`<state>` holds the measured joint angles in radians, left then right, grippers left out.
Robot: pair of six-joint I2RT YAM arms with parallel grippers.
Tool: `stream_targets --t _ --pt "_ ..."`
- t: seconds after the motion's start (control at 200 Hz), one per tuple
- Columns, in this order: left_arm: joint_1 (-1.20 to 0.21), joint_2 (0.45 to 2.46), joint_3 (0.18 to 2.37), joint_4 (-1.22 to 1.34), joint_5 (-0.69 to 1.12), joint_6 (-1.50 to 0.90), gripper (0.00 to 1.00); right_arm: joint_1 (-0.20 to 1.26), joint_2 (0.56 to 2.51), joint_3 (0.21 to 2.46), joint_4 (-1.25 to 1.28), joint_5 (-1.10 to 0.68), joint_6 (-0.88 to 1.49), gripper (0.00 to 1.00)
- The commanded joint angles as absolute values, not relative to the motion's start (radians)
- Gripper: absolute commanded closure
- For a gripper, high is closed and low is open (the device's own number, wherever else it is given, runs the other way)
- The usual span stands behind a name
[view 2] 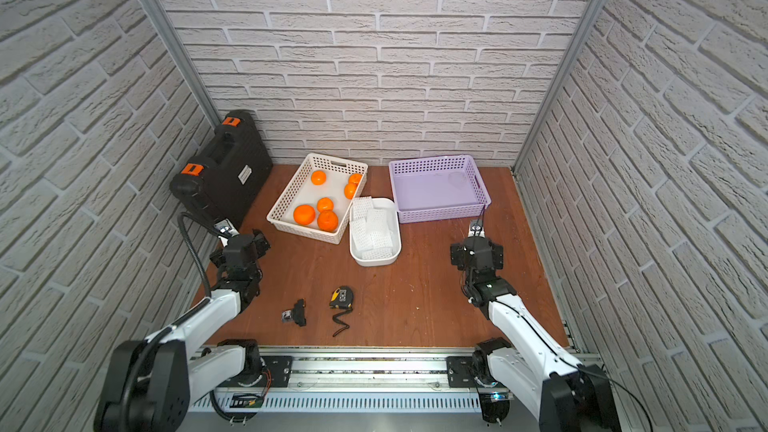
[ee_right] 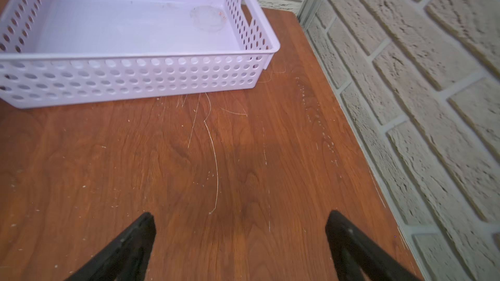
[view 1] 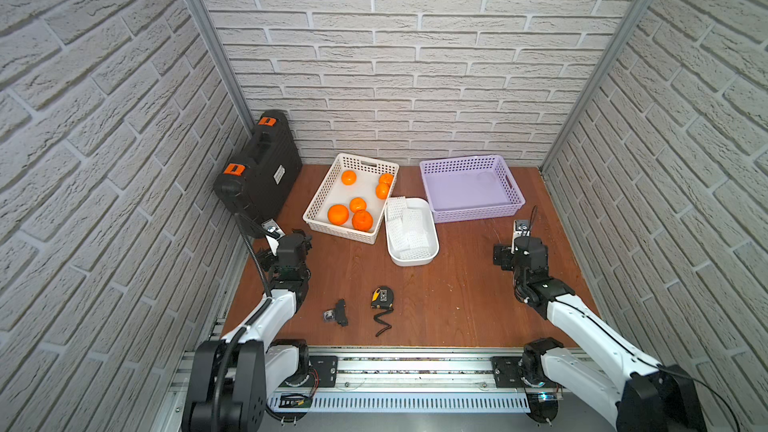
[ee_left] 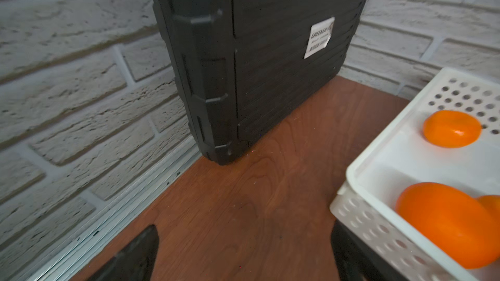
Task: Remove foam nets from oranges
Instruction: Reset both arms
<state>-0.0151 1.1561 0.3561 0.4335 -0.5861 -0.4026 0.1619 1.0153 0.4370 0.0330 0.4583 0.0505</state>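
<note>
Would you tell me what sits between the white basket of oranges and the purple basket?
A white tub holding the foam nets, seen in both top views.

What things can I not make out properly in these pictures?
- Foam nets: piled in the white tub in both top views; overlap hides their count.
- Black case's label: text blurred, left wrist view.
- Largest orange: cut off by that view's edge.
- Small black part: too small to name in both top views.

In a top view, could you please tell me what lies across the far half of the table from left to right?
Black case → white basket holding the oranges → white tub holding the foam nets → purple basket.
</note>
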Motion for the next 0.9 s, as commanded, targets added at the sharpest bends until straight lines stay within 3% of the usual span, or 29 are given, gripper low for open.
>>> stream_targets --t 0.0,0.485,0.66,0.8,0.895 --pt "0.016 1.261 0.372 0.57 -0.506 -0.343 0.02 0.154 1.107 0.415 0.257 0.387 -0.023 0.01" --pt "0.056 1.483 0.287 1.026 -0.279 -0.168 0.02 0.118 1.208 0.298 0.674 0.235 -0.095 0.01" --pt "0.055 1.587 0.27 1.165 -0.216 -0.135 0.02 0.109 1.22 0.292 0.71 0.168 -0.078 0.01" --pt "0.051 1.578 0.354 0.995 -0.207 -0.128 0.02 0.102 1.337 0.244 0.923 0.097 -0.064 0.01" --pt "0.051 1.576 0.367 0.962 -0.214 -0.134 0.02 0.104 1.373 0.317 0.815 0.073 -0.083 0.01"
